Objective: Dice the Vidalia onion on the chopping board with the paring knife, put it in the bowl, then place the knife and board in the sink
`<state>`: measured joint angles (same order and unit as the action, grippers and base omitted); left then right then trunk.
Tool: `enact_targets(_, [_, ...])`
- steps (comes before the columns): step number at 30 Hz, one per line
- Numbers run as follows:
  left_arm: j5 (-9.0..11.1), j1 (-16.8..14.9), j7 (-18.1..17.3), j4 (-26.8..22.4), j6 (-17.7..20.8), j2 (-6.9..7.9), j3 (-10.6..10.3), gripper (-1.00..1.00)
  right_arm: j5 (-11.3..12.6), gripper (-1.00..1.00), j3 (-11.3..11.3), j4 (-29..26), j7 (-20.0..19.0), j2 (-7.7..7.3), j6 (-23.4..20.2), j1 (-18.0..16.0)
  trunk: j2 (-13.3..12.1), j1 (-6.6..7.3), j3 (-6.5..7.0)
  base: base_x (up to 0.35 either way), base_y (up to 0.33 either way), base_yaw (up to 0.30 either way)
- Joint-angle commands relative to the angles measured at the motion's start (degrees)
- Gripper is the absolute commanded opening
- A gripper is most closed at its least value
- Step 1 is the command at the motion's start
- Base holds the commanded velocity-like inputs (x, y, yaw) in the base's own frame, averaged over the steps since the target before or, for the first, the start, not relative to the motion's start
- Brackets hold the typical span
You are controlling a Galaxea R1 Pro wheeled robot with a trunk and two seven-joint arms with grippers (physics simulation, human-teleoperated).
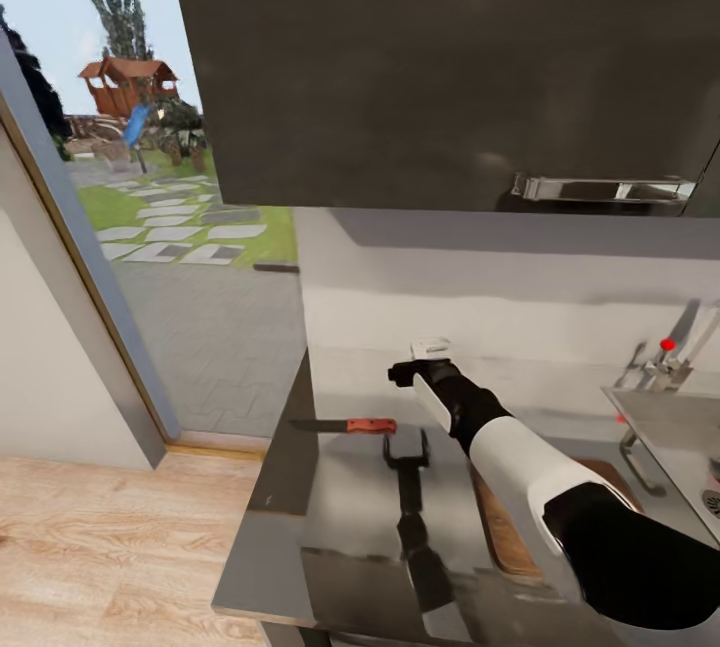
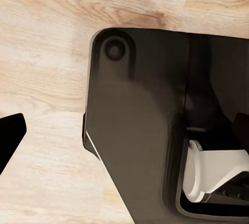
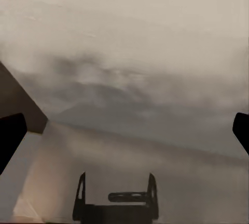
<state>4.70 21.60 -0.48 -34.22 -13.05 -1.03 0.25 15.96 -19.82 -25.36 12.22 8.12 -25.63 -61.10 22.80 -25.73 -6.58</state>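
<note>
1. Your head camera looks down on the long glossy dark grey countertop (image 1: 350, 517), whose mirror-like surface reflects the arm above it. A dark upper cabinet with a chrome bar handle (image 1: 600, 189) hangs over it.

2. The small paring knife with a dark pointed blade and red-orange handle (image 1: 345, 425) lies flat near the countertop's left edge, blade pointing left toward the open doorway.

3. Your right arm, in white and black shells, reaches in from the lower right. Its right gripper (image 1: 418, 370) hangs over the countertop by the pale back wall, beyond and to the right of the knife and apart from it.

4. In the right wrist view the two dark fingertips (image 3: 10, 138) sit at opposite edges of the frame, so the jaws stand wide with nothing between them. The gripper's own reflection shows on the countertop below.

5. The rectangular dark brown wooden chopping board (image 1: 500, 537) lies on the countertop to the right of the knife, largely covered by your right forearm.

6. The rectangular grey steel sink (image 1: 672, 432) sits at the right edge, with a chrome tap and a small red knob (image 1: 667, 344) behind it.

7. The left wrist view shows one dark fingertip (image 2: 9, 135) of the left gripper over light wooden floor (image 2: 46, 78), beside the robot's dark base (image 2: 140, 130). You cannot tell whether its jaws are wide or narrow.
</note>
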Motion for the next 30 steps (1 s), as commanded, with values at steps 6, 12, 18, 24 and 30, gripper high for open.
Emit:
enact_targets(6, [0.5,0.0,-0.1,-0.1,-0.1,-0.13,0.0,1.0,0.6,1.0,-0.5,0.0,0.6,-0.34,-0.4,-0.1,0.1,-0.06,-0.11,0.192,0.145,0.0])
enact_targets(12, [0.5,0.0,-0.1,0.0,0.0,-0.19,0.0,1.0,0.6,1.0,-0.5,0.1,0.6,-0.46,-0.5,-0.1,0.1,-0.06,-0.11,0.048,0.028,0.0])
enact_targets(18, [0.5,0.0,-0.1,0.0,0.0,-0.2,0.0,1.0,0.5,1.0,0.5,0.5,0.6,-0.47,-0.5,-0.1,0.1,-0.06,-0.12,0.005,0.003,0.0])
enact_targets(24, [0.5,0.0,-0.1,0.0,0.0,-0.2,0.0,1.0,0.5,1.0,2.1,0.7,0.6,-0.49,-0.6,-0.1,0.1,-0.06,-0.36,0.0,0.0,0.0])
enact_targets(30, [0.5,0.0,-0.1,0.0,0.0,-0.2,0.0,1.0,0.5,1.0,2.4,0.7,0.6,-0.48,-0.5,-0.1,0.1,-0.06,-0.83,0.0,0.0,0.0])
